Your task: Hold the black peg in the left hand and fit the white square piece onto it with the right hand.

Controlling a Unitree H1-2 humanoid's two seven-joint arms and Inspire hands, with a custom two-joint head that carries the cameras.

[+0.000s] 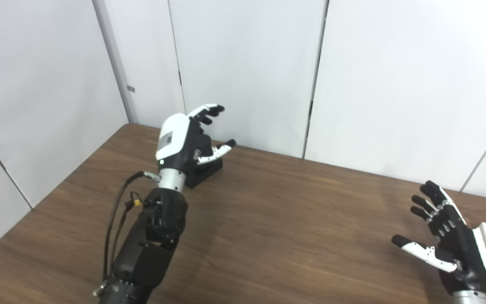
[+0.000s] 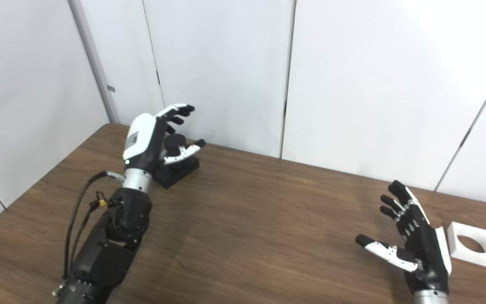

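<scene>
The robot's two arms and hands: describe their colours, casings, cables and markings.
Both hands are black with white thumb segments. The left hand has a white back plate bearing a grey label, a silver wrist ring and black cables with a yellow connector along its black arm. The right hand has a white-edged back.

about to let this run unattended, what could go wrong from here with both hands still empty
1. The left hand is open around the black peg, which stands on a base near the table's far edge; a clumsy close could tip it or push it toward the wall.
2. The white square piece lies beyond the back of the open right hand, near the frame edge; reaching may knock it away, and the hand hides part of it in the left eye view.
</scene>
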